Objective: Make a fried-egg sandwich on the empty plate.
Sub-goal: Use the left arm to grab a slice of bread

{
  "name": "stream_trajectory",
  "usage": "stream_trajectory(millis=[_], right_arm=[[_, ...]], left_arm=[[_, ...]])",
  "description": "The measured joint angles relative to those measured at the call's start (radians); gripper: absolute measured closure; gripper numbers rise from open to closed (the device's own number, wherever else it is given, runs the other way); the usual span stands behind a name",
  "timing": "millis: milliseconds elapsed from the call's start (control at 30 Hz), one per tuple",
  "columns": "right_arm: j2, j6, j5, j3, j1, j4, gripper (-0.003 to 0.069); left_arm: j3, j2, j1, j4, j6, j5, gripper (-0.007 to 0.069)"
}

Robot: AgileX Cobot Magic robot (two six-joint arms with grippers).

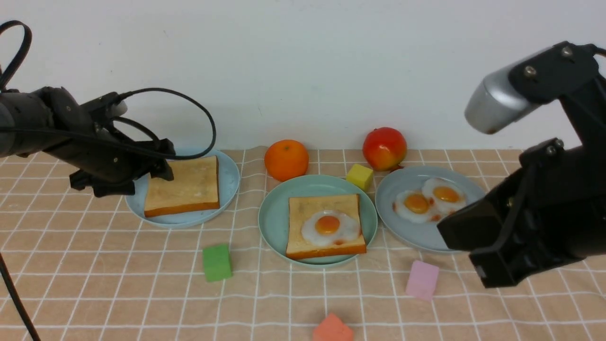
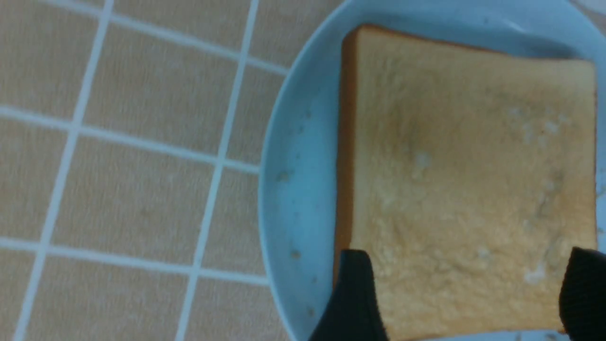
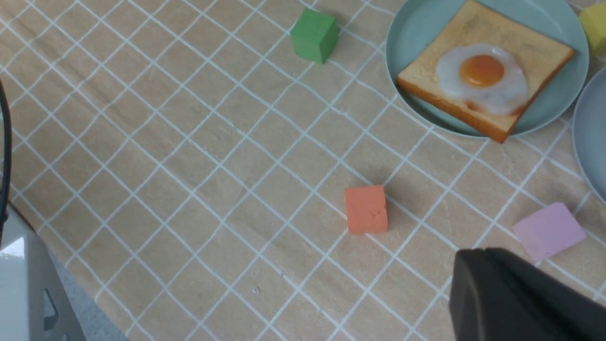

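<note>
**A:** Front view?
**B:** The mint-green plate (image 1: 274,213), mid-table (image 1: 94,265), holds a toast slice (image 1: 322,203) with the egg (image 1: 327,226) on top. The left claw (image 1: 139,180) hangs at the second toast slice (image 1: 184,187) on the sky-blue plate (image 1: 229,180). The right claw (image 1: 464,253) hangs high beside the grey-blue plate (image 1: 402,227).
**A:** Left wrist view?
**B:** The claw is spread wide over that slice.
**A:** Right wrist view?
**B:** Only part of the right claw shows, but it's pressed together.

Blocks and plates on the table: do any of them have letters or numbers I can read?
None: no words, numbers or signs show in any view. The green block, pink block, yellow block, orange-red block and mint-green plate are all plain.
</note>
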Motion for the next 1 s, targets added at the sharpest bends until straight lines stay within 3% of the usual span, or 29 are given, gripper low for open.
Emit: stream_trajectory(millis=[433,533,667,900,1000], right_arm=[[0.000,0.000,0.000,0.000,0.000,0.001,0.0664],[0.000,0.000,0.000,0.000,0.000,0.003,0.0662],[0.000,0.000,-0.001,0.000,0.000,0.003,0.0659],[0.000,0.000,-0.001,0.000,0.000,0.004,0.0657],[0.000,0.000,-0.001,0.000,0.000,-0.002,0.0654]], left_arm=[[-0.002,0.102,0.000,-0.029,0.067,-0.073,0.0083],[-0.007,0.111,-0.001,-0.032,0.093,-0.088,0.0127],[-0.007,0.112,-0.001,-0.033,0.108,-0.091,0.0251],[-0.005,0.070,0.002,-0.029,0.108,-0.068,0.0600],[-0.004,-0.015,0.001,-0.025,0.108,-0.026,0.0623]])
